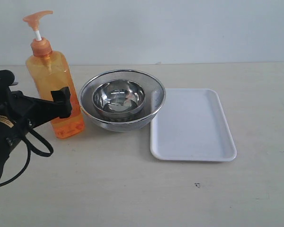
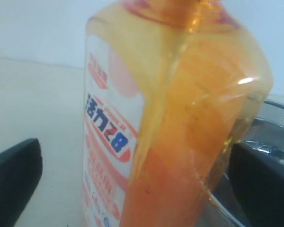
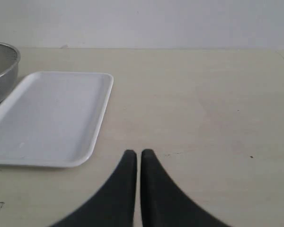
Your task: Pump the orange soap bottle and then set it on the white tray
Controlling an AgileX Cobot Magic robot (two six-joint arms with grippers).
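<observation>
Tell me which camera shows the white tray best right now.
The exterior view: the whole white tray lies in frame, beside the strainer. The right wrist view shows most of it, cut off at one edge. The left wrist view shows none of it.

My right hand (image 3: 137,154) sits low over the counter (image 3: 203,104), black fingers (image 3: 125,189) pressed together with only a hairline slit between the tips. White tray (image 3: 47,118) lies flat on the counter, near the fingertips but not touching. Steel mesh strainer (image 3: 2,71) is just off the tray's left side, with only part of its rim in view. Pale wall (image 3: 156,23) behind.
</observation>
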